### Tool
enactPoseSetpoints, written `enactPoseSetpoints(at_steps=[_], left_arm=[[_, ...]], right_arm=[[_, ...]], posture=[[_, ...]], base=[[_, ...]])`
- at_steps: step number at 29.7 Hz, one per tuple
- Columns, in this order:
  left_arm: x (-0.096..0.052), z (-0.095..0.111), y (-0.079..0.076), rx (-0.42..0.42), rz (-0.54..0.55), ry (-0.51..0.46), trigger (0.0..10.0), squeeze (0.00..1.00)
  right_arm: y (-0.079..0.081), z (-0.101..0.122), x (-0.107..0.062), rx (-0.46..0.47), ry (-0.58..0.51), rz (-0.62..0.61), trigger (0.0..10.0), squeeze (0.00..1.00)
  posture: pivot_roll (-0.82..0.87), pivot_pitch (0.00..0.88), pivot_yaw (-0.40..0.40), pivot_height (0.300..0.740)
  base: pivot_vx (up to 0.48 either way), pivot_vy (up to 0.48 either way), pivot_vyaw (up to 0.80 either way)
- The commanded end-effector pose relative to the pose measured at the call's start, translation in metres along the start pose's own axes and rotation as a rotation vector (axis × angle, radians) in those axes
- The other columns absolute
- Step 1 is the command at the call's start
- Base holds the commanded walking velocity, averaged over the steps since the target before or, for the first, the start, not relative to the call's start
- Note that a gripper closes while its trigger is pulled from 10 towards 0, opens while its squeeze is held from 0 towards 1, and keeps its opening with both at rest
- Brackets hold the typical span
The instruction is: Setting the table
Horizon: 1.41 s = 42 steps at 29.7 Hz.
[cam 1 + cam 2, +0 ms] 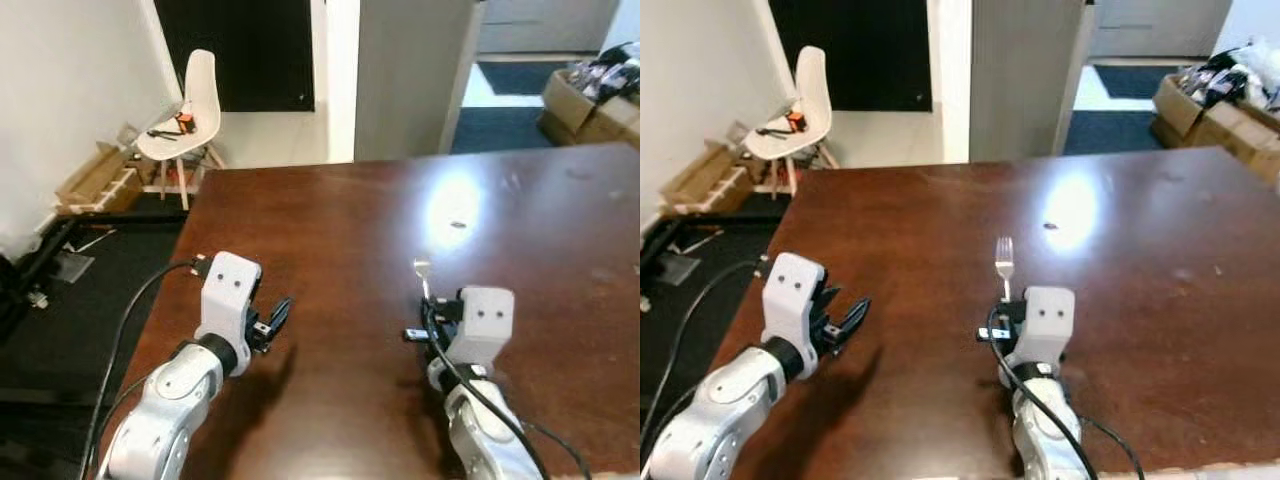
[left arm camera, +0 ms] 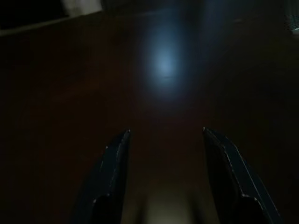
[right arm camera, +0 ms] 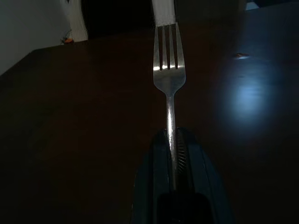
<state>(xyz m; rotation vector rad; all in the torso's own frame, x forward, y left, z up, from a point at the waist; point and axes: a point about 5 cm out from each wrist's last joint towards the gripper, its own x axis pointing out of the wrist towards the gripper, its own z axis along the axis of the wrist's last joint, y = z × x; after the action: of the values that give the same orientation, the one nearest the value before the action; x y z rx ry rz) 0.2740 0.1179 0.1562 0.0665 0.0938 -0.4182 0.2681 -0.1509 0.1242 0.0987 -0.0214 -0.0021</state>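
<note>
Steel fork (image 3: 169,79) juts tines-forward from the right gripper (image 3: 175,140), pinched by its handle above the brown table (image 1: 940,230), ready for laying down; beside it, left gripper (image 2: 163,140) hovers spread, empty.

Shiny metal fork (image 3: 169,74), glossy dark wooden table (image 1: 940,220)

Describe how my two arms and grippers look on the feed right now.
Both arms are silver, rounded segments with a black ring at the wrist. Each ends in a white boxy housing with two small dark dots, carrying two long black fingers: left gripper, right gripper. A black cable loops from the left housing down along the left arm; another black cable runs along the right arm.
</note>
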Motion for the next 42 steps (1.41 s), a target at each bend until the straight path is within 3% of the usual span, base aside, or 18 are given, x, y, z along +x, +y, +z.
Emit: enactPoseSetpoints(at_steps=[1,20,29,42], left_arm=[[-0.0005,-0.0009,0.0019,0.006,0.009,0.007,10.0,0.00],[0.0001,-0.0004,0.0014,0.003,0.006,0.004,10.0,0.00],[0.0014,-0.0010,0.0004,0.003,0.001,0.005,10.0,0.00],[0.0013,-0.0049,0.0006,0.006,0.000,0.017,10.0,0.00]], right_arm=[[0.0012,-0.0036,-0.0015,0.005,0.010,-0.002,10.0,0.00],[0.0015,-0.0045,-0.0013,0.007,0.010,-0.003,10.0,0.00],[0.0007,-0.0030,0.0003,0.092,0.011,-0.007,10.0,0.00],[0.0051,-0.0029,0.0019,0.117,0.017,0.034,10.0,0.00]], posture=[[-0.08,0.000,0.125,0.740],[-0.08,0.000,0.127,0.740],[-0.08,0.000,0.126,0.740],[-0.08,0.000,0.127,0.740]], base=[[-0.304,0.000,0.00],[-0.301,0.000,0.00],[-0.096,0.000,0.00],[0.000,0.000,0.74]])
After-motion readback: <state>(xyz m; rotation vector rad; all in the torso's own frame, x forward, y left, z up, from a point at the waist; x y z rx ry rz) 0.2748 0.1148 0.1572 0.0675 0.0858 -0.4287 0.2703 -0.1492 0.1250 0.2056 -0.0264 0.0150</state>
